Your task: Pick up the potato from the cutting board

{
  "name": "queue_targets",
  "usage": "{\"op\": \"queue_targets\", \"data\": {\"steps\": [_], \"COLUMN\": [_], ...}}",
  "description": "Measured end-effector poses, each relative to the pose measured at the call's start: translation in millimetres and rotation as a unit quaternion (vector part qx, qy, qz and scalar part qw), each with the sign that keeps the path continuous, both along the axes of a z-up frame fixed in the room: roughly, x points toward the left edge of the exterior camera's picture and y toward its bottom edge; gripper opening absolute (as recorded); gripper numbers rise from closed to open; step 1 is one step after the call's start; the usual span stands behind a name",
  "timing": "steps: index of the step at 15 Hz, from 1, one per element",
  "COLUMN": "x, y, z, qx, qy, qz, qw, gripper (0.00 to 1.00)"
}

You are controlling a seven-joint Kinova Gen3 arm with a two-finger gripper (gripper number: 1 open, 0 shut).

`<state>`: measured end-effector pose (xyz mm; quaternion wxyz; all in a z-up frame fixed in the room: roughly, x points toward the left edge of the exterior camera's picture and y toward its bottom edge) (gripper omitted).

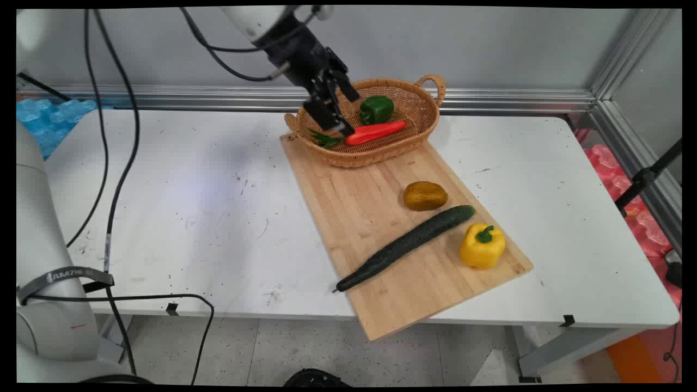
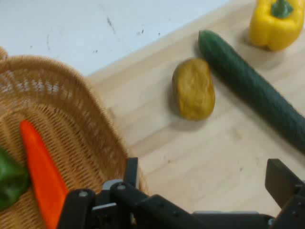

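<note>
An orange carrot (image 1: 375, 132) (image 2: 42, 174) with green leaves lies slantwise in the wicker basket (image 1: 419, 117) (image 2: 90, 124) at upper centre of the main view, beside a green pepper (image 1: 376, 109) (image 2: 10, 179), under the gripper (image 1: 340, 106) with its fingers spread.

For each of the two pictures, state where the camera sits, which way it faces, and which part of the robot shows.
Main view: fixed above the table's near side, looking down across the cutting board to the wall; arm and claw show.
Hand view: on the hand, looking along the open claw; linkage and fingers show.
Shared: carrot, basket, potato.
</note>
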<state>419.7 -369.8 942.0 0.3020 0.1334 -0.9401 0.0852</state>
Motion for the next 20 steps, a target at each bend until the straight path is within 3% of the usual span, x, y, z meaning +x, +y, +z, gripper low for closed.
{"op": "queue_targets", "data": {"steps": [8, 20], "x": [-73, -147], "y": [-26, -56], "z": [-55, -140], "qx": [0.023, 0.053], "qy": [0.009, -0.024], "qz": [0.002, 0.009], "qw": [0.9997, 0.9982], "gripper": [1.00, 1.00]}}
